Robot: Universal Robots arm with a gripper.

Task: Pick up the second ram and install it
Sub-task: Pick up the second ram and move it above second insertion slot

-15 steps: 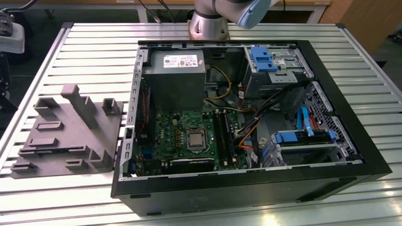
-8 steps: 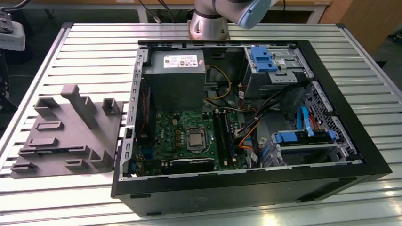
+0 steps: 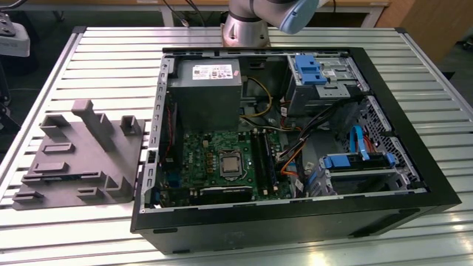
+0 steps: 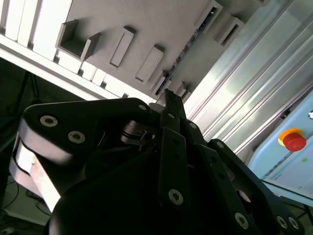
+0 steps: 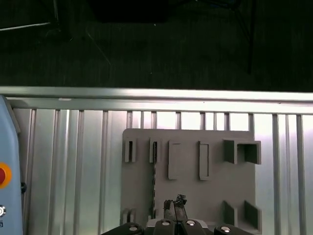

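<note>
ribbed alu table (image 3: 111, 55); thin dark ram (image 5: 154, 186)

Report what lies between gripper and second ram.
In the first wrist view, a bare strip of grey fixture plate separates the gripper from the second ram.

An open computer case (image 3: 296, 221) lies on the table (image 3: 111, 41), with the arm's base (image 3: 244, 27) behind it. Inside, the power supply (image 3: 207, 94) sits at the back, the motherboard (image 3: 199, 152) in front of it, and the drive bays (image 3: 318, 77) towards the exterior view's right. A holder tray (image 3: 66, 133) lies on the table beside the case, on the exterior view's left. In the first wrist view, the memory stick (image 5: 154, 181) stands on edge in one of the tray's slots.
</note>
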